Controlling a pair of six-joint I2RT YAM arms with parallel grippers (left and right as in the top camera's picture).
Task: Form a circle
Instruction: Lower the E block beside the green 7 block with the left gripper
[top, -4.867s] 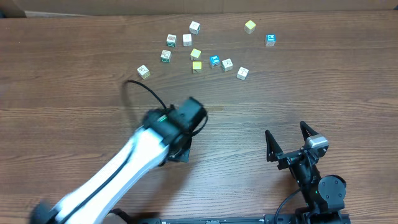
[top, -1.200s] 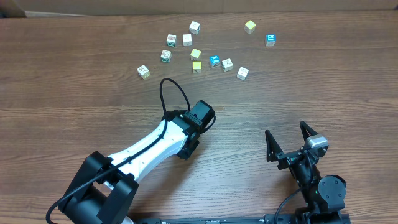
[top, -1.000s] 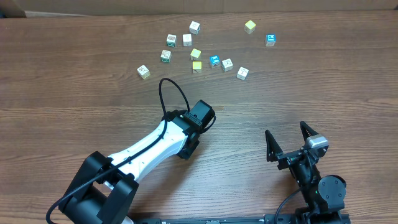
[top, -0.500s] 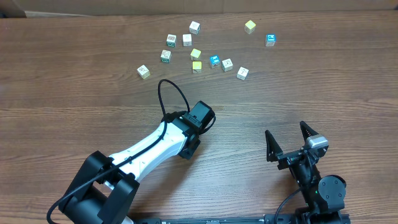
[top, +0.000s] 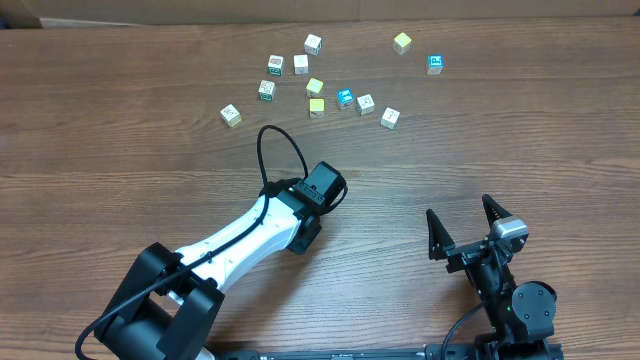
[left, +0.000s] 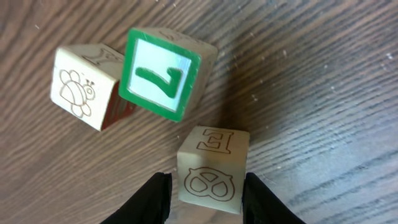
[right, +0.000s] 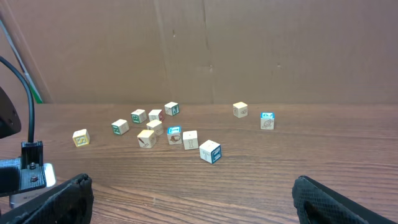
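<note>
the left gripper (left: 207, 182) brackets a lettered block (left: 213, 167) on the wooden table (left: 323, 93), its fingers (left: 155, 199) close on either side; whether they actually pinch it cannot be told. just ahead of the fingertips sits the unfinished circle (left: 180, 93): a green-faced block (left: 158, 73) right beside a bug-printed block (left: 78, 90), apparently awaiting this piece to fill the gap. the right gripper (top: 459, 207) rests spread wide and empty, well off to the side, likely to leave room. loose blocks (top: 316, 87) lie far ahead.

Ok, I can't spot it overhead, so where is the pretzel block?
Left wrist view, bottom centre: the pretzel block sits between the left fingers, just below the green-framed block.
</note>
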